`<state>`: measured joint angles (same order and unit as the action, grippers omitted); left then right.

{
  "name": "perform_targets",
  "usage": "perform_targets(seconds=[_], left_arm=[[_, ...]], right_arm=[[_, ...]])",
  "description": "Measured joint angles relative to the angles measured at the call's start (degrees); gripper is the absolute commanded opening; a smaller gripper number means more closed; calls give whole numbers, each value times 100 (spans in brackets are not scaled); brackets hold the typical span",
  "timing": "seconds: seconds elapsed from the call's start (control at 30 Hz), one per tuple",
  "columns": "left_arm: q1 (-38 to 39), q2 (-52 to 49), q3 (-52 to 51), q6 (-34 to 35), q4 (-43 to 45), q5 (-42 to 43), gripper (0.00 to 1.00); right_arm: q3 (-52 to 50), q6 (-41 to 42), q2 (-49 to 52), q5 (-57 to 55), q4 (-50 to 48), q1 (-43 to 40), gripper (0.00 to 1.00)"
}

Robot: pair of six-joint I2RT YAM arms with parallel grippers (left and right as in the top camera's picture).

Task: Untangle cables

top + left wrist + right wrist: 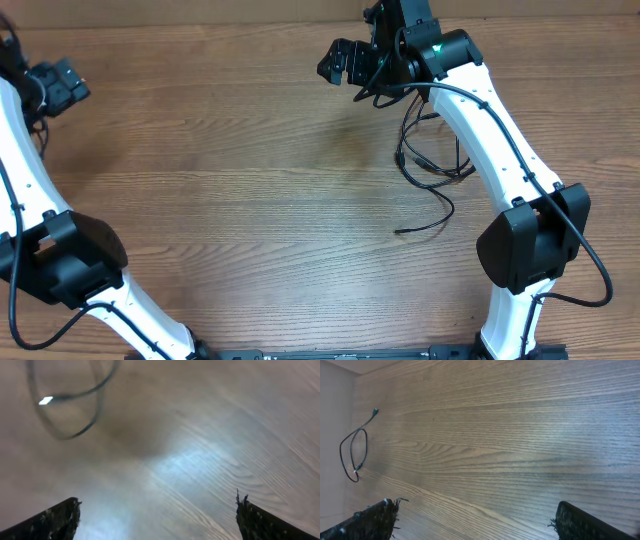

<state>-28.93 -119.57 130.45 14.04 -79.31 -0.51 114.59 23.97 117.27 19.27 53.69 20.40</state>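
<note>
Overhead view: a brown wood-grain table point(230, 170) with two white and black robot arms reaching in from its near edge. The left gripper point(62, 85) hangs over the table's far left part; its jaws cannot be made out from here. The right gripper point(335, 62) hangs over the table's far side, right of centre, and points toward the table's left. The cables point(402, 150), thin black cords in a loose tangle, lie flat on the right half of the table and are partly hidden under the right arm's white forearm. One free end point(400, 232) trails out toward the table's near edge. Neither gripper touches the tangle.

Left wrist view: blurred and well above the table top. The left gripper's point(157, 520) two dark fingertips point(55, 521) sit at the bottom corners, spread wide with only bare wood between them. A single cable loop point(75, 395) with a bright plug tip point(46, 400) lies on the table beyond the fingers, apart from them.

Right wrist view: the right gripper point(480, 520) also stands wide and holds nothing. A small looped cord point(366, 445) lies well away by the table's edge, its plug end point(374, 411) pointing outward.
</note>
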Motion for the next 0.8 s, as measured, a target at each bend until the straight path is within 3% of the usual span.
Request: perform_targets(seconds=[0.23, 0.43, 0.6, 0.8], left_arm=[[-658, 39, -413, 1832, -387, -841, 99], [-1176, 42, -1294, 3692, -59, -977, 97], [-1362, 42, -2188, 4752, 1104, -953, 100], [-1344, 42, -3320, 5158, 3067, -745, 95]], right_arm=[[0, 0, 0, -2, 144, 0, 100], [0, -2, 0, -26, 146, 0, 100], [0, 0, 0, -66, 144, 0, 100], [0, -2, 0, -87, 144, -2, 100]])
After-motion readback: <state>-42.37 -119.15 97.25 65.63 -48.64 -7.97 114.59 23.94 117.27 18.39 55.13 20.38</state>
